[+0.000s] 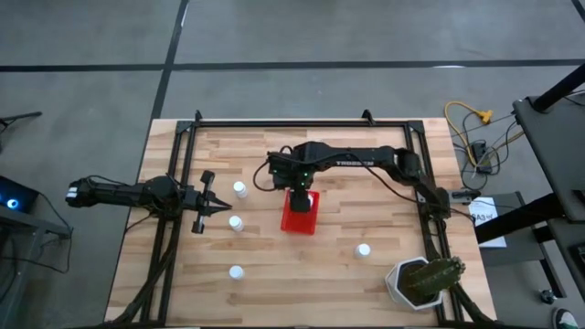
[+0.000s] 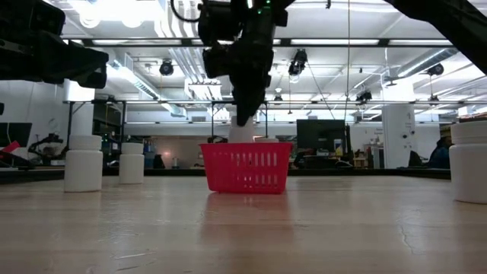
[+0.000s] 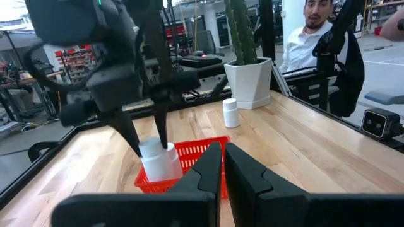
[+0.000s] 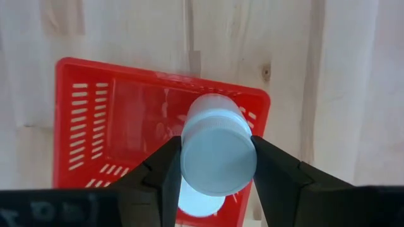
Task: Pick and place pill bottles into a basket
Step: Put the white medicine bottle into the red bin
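On the pale wooden plank table (image 1: 329,274), the right gripper (image 4: 218,165) hangs directly over the small bright red slatted plastic basket (image 1: 301,217) near the middle, its two dark fingers clamped on a small white cylindrical pill bottle (image 4: 218,157) held just above the basket's open top. A white pot with a green cactus (image 1: 422,281) stands well clear at the right front corner. Four loose white bottles stand around the basket, two (image 1: 239,189) (image 1: 236,223) just ahead of the waiting left gripper (image 1: 222,207), whose fingers are pressed together and empty, one (image 1: 237,271) nearer the front edge and one (image 1: 364,249) between basket and pot.
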`<action>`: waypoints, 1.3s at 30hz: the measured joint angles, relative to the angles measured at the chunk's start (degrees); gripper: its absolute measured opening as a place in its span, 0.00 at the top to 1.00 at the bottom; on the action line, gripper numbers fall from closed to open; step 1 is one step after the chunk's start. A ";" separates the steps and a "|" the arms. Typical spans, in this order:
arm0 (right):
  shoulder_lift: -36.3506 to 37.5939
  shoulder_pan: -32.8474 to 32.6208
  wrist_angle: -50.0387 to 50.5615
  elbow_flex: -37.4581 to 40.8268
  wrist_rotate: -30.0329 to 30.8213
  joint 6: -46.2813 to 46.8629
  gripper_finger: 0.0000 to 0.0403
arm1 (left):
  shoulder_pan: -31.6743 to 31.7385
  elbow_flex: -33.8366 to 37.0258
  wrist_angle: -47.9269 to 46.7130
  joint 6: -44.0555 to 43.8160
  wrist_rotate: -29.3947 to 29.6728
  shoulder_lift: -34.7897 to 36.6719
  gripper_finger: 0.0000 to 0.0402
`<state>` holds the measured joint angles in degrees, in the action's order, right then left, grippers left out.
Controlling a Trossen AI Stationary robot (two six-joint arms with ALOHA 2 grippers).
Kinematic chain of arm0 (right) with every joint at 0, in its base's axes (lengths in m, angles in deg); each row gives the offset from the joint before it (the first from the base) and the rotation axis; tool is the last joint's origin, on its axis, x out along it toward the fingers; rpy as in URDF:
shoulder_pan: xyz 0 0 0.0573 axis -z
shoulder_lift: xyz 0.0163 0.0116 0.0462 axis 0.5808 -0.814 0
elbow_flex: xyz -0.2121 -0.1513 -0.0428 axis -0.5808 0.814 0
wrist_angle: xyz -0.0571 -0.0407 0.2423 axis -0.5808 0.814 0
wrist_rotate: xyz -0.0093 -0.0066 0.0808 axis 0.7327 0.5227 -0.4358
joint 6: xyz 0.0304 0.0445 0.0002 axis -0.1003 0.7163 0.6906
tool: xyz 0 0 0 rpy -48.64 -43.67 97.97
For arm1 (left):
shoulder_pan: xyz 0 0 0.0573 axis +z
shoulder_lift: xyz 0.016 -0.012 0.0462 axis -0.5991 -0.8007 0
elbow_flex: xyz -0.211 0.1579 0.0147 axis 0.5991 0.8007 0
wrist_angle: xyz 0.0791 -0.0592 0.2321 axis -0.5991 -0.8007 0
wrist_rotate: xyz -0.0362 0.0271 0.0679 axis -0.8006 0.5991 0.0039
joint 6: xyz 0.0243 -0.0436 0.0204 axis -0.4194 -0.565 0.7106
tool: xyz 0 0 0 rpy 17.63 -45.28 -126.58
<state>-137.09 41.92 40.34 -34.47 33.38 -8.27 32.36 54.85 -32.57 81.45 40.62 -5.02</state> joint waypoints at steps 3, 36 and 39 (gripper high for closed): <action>-0.73 0.00 0.00 0.00 0.03 -0.39 0.63 | -0.02 0.00 0.00 0.02 -0.02 0.00 1.00; -1.80 0.24 0.25 0.28 5.21 -1.39 0.58 | -0.01 0.00 0.00 0.01 -0.01 -0.28 1.00; -1.80 0.24 0.31 0.28 5.21 -1.79 0.56 | -0.02 0.00 0.00 0.00 -0.01 -0.31 1.00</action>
<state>-138.89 42.16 40.65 -34.19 38.59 -10.06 32.34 54.85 -32.57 81.45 40.61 -5.32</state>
